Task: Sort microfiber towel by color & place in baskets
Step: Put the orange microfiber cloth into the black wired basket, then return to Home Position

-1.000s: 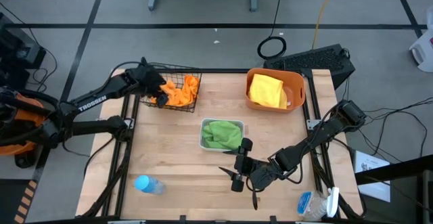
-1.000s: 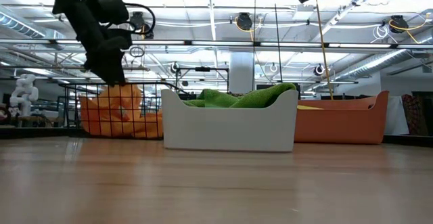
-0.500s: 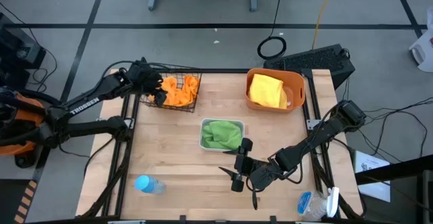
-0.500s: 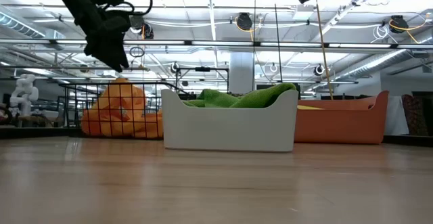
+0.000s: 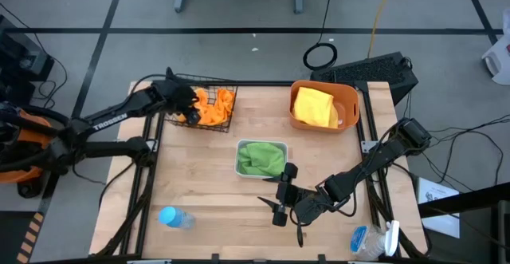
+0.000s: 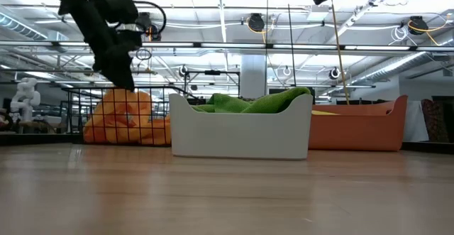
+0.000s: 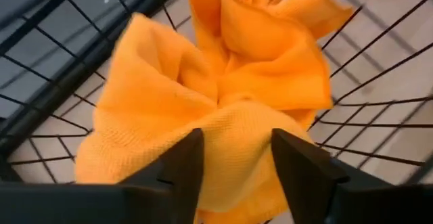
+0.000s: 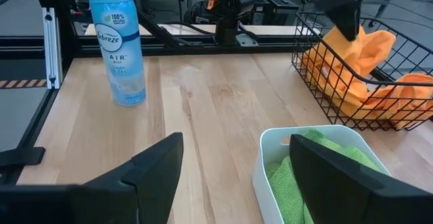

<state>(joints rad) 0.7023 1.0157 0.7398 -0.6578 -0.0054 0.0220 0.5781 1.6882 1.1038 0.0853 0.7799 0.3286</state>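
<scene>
From above, the left hand [image 5: 189, 109] hangs over the black wire basket [image 5: 225, 84] holding the orange towels [image 5: 213, 108]; the yellow towel [image 5: 314, 106] lies in the orange tub [image 5: 351, 96], the green towel [image 5: 261, 158] in the white tray [image 5: 242, 146], and the right hand [image 5: 279, 198] waits near the table's [image 5: 199, 184] front. At table height, the three containers stand in a row. The left wrist view shows released fingers [image 7: 177, 166] parted just above orange cloth. The right wrist view shows spread fingers [image 8: 152, 163] gripping nothing, and a blue spray bottle [image 8: 122, 45].
</scene>
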